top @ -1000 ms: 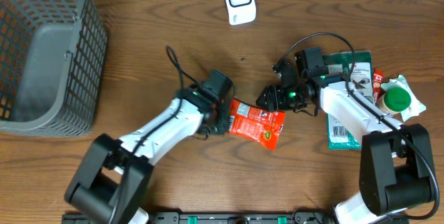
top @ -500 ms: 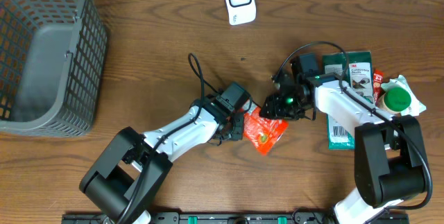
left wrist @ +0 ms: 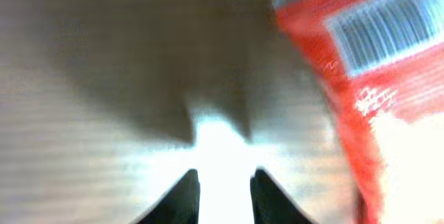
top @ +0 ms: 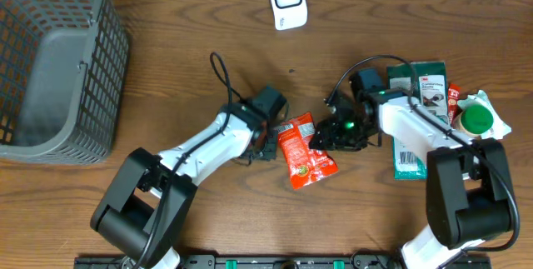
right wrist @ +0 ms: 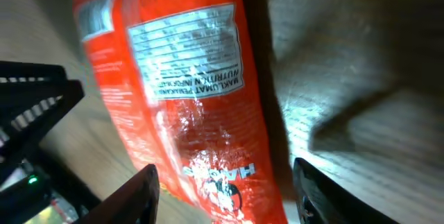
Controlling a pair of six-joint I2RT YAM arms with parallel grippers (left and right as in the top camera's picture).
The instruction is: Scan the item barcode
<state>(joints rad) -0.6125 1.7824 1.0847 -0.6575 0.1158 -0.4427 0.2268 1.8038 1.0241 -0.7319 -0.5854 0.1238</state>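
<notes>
Packet (top: pixel 306 148): red foil snack pack, flat on the table (top: pixel 166 19), robot-side of the scanner (top: pixel 286 1) and well apart from it, a touch to its right; barcode (left wrist: pixel 388 30) shows in the left wrist view; left gripper (top: pixel 268 138), robot-side and slightly left of the scanner, has fingers a narrow gap apart with nothing between, though that view is blurred; right gripper (top: pixel 331 134), further right of the scanner, is spread wide over the packet, not pinching. Expect light, floppy, slick film with shifting contents; pinch a sealed end seam; keep the barcode panel taut and uncovered.
</notes>
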